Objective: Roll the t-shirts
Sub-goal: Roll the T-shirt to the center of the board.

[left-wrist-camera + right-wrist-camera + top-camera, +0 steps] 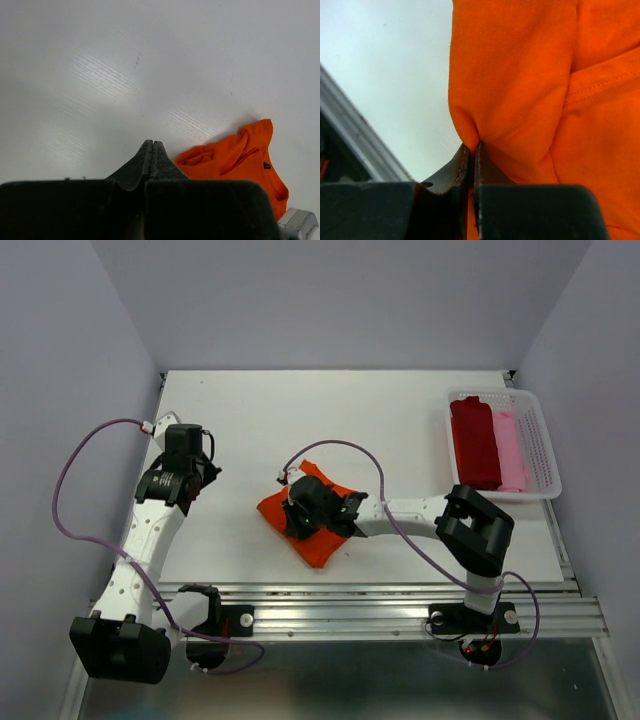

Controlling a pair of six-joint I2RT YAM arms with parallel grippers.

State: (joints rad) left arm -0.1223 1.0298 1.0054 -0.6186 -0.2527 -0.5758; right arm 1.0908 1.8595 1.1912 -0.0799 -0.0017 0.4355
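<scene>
right tool pinching orange t-shirt edge, left tool closed, well apart

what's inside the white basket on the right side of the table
Two rolled bundles lie side by side in the basket: a dark red t-shirt and a pale pink t-shirt. The basket floor beneath them is covered, so anything under them cannot be seen.

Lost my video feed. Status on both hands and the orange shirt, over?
Left hand shut, empty, clear of the cloth. Right hand shut, pinching a fold of the orange t-shirt. Basket far right, not in the way.
</scene>
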